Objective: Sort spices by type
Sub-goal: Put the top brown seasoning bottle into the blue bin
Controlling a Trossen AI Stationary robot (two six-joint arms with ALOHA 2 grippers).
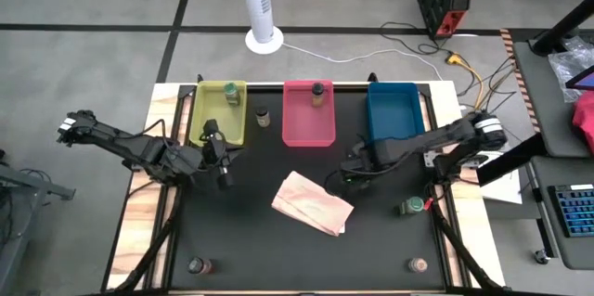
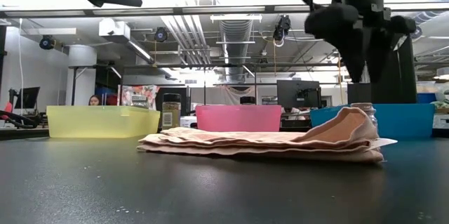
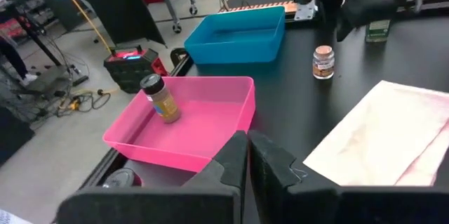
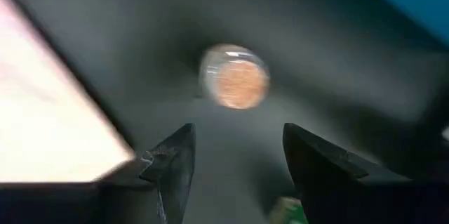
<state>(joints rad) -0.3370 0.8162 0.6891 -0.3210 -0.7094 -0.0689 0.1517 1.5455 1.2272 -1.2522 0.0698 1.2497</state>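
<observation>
A pinkish-brown spice jar stands upright on the black table between the folded pink cloth and the blue tray; it also shows in the left wrist view and the low view. My right gripper hangs open above it, pointing down, touching nothing. My left gripper is shut and empty near the yellow tray's front. A green jar stands in the yellow tray. A brown jar stands in the pink tray. Another jar stands between those trays.
The blue tray stands at the back right. A folded pink cloth lies at the table's middle. A green jar stands near the right edge. Two more jars stand near the front edge.
</observation>
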